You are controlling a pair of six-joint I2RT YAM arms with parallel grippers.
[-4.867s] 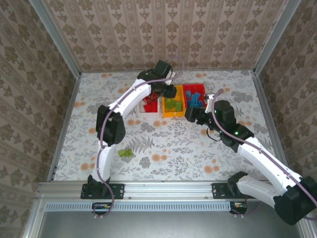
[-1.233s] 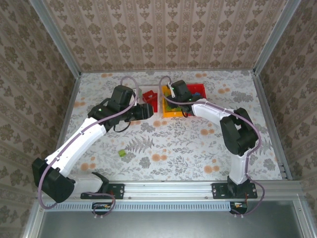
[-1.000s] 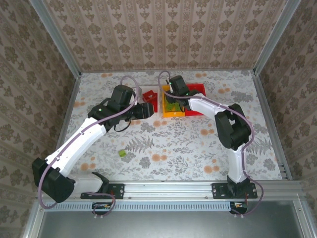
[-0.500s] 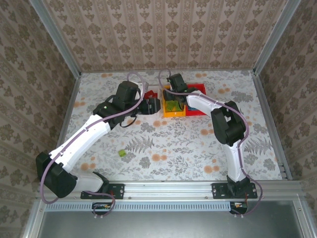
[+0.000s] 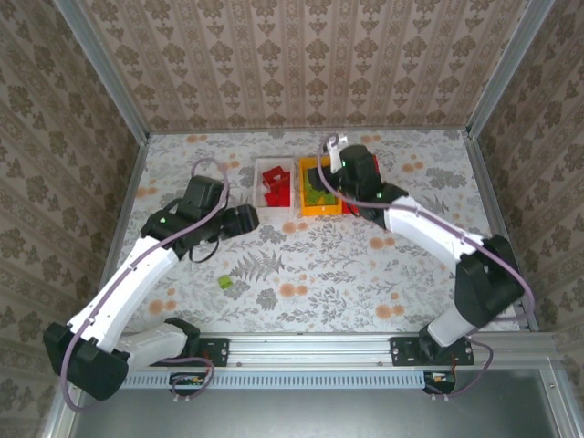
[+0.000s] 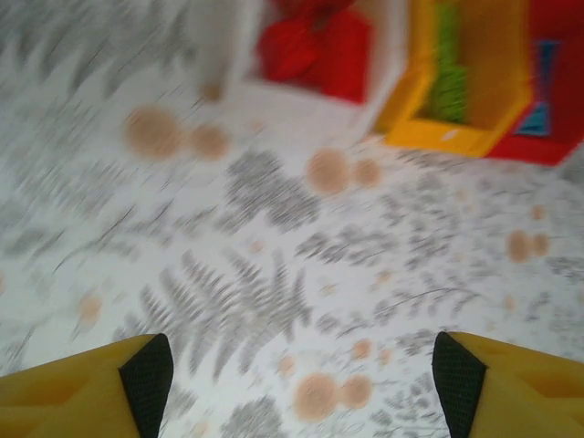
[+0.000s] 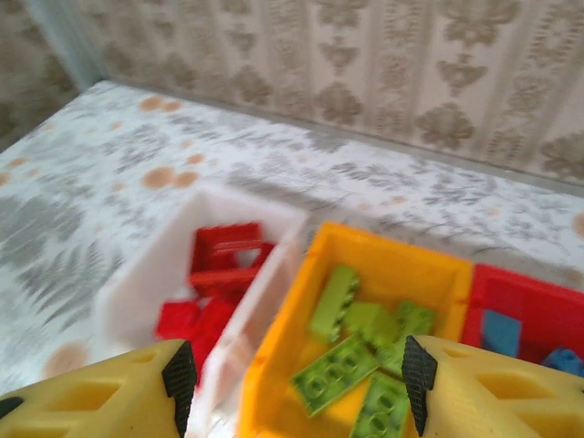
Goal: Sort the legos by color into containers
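Green lego point(image 5: 224, 283) alone on table point(image 5: 365, 265), well apart from yellow container point(image 5: 319, 209).
Both open and empty: left gripper point(image 6: 298, 374), right gripper point(image 7: 297, 379); next, probably: reach down, pinch, carry to greens.

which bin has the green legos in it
The yellow-orange bin in the middle: it holds the lime green legos, while the white bin holds red legos and the red bin holds blue legos.
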